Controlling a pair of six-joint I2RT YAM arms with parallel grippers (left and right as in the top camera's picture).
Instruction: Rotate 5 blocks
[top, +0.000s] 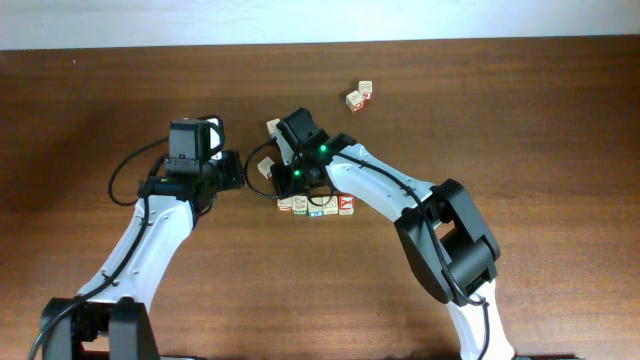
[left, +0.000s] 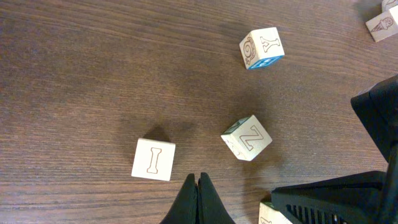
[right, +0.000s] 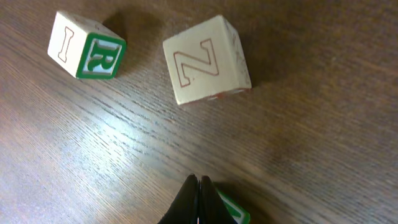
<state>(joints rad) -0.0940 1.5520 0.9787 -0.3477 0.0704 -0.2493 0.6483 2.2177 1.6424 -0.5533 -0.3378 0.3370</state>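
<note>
The left end effector and right end effector are pinched closed, empty, near the Z block.

A: Which blocks can't you read from here?
B: Overhead, your two far blocks are too small to read. In your right wrist view, a green-bordered block runs off the frame.

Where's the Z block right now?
Left wrist view, centre: the Z block lies on the table just ahead of the shut left gripper, the I block beside it, the Y block farther off.
</note>
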